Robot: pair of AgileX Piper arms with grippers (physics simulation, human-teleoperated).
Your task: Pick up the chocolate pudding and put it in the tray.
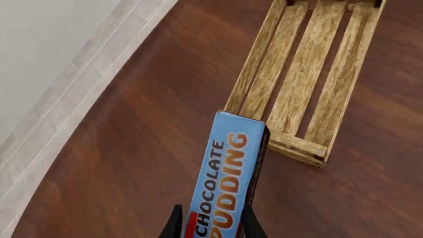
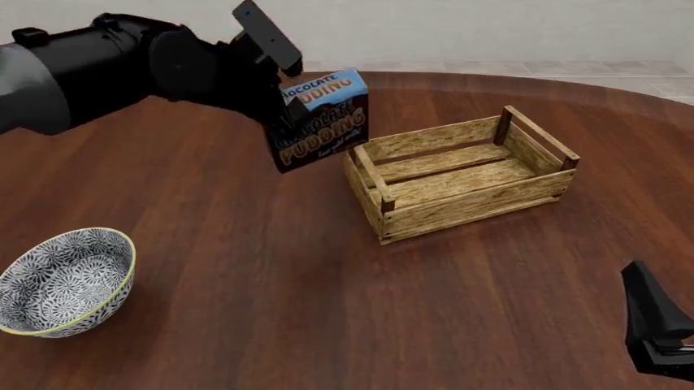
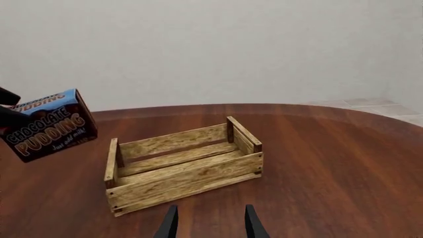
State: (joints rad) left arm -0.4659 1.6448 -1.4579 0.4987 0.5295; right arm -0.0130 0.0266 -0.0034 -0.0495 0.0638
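Note:
My left gripper (image 2: 284, 110) is shut on the chocolate pudding (image 2: 321, 120), a small carton with a blue top and dark brown front, and holds it in the air just left of the tray. The carton also shows in the left wrist view (image 1: 228, 178), between the fingers, and in the right wrist view (image 3: 49, 125). The tray (image 2: 461, 173) is a light wooden slatted crate, empty, at the table's middle right; it also shows in the left wrist view (image 1: 307, 74) and the right wrist view (image 3: 182, 168). My right gripper (image 3: 208, 225) is open and empty, low at the near right (image 2: 656, 321).
A round black-and-white patterned bowl (image 2: 63, 280) sits at the near left of the round wooden table (image 2: 271, 284). The table's far edge curves behind the tray, with pale tiled floor (image 1: 59, 99) beyond it.

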